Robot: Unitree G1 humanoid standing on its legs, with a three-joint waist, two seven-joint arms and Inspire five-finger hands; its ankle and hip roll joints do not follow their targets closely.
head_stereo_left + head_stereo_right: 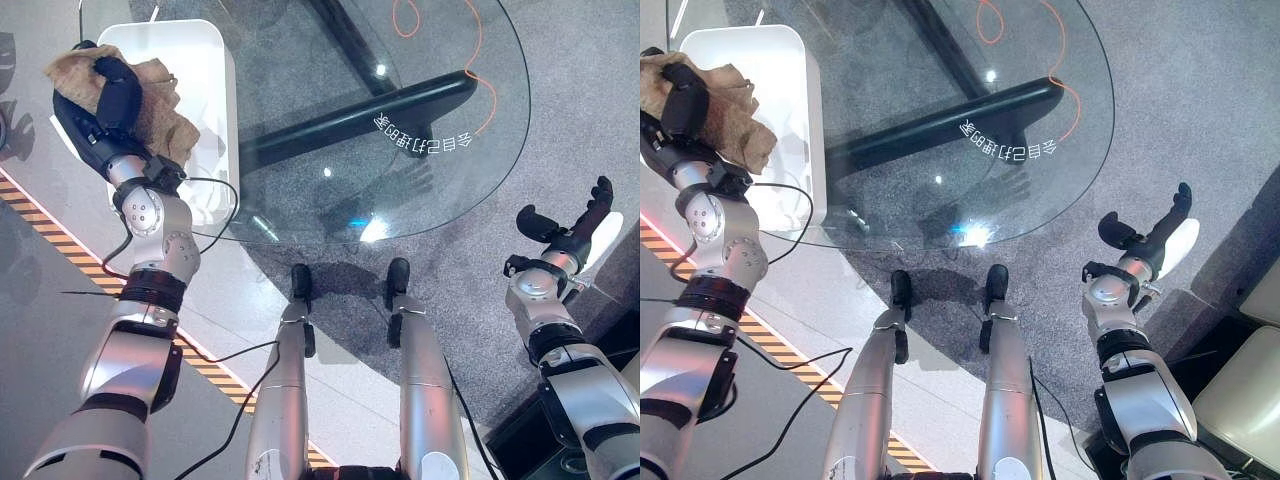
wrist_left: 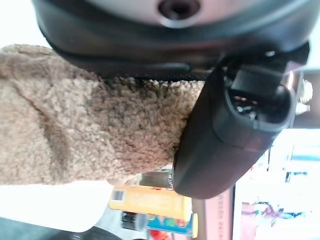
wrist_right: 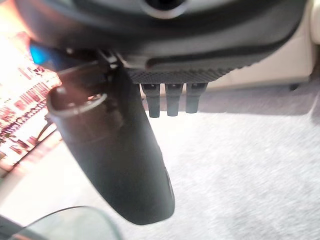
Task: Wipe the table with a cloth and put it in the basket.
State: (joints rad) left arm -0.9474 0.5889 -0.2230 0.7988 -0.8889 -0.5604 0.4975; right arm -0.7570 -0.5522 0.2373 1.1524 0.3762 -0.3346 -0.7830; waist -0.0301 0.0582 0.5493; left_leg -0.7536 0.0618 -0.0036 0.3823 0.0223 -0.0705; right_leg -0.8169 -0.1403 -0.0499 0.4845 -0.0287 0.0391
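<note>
A fuzzy brown cloth (image 1: 160, 105) hangs bunched in my left hand (image 1: 100, 105), whose fingers and thumb curl round it. The hand holds it over the far end of the white basket (image 1: 205, 70), which stands at the left beside the round glass table (image 1: 400, 110). Up close, in the left wrist view, the cloth (image 2: 75, 125) presses against the palm with the thumb (image 2: 225, 140) wrapped across it. My right hand (image 1: 565, 228) hovers off the table's right edge over the grey carpet, fingers straight and holding nothing.
The glass table top shows its black base (image 1: 350, 115) and an orange cord (image 1: 480, 60) through it. A yellow-and-black striped strip (image 1: 60, 235) runs along the floor at the left. A pale seat (image 1: 1250, 400) stands at the lower right.
</note>
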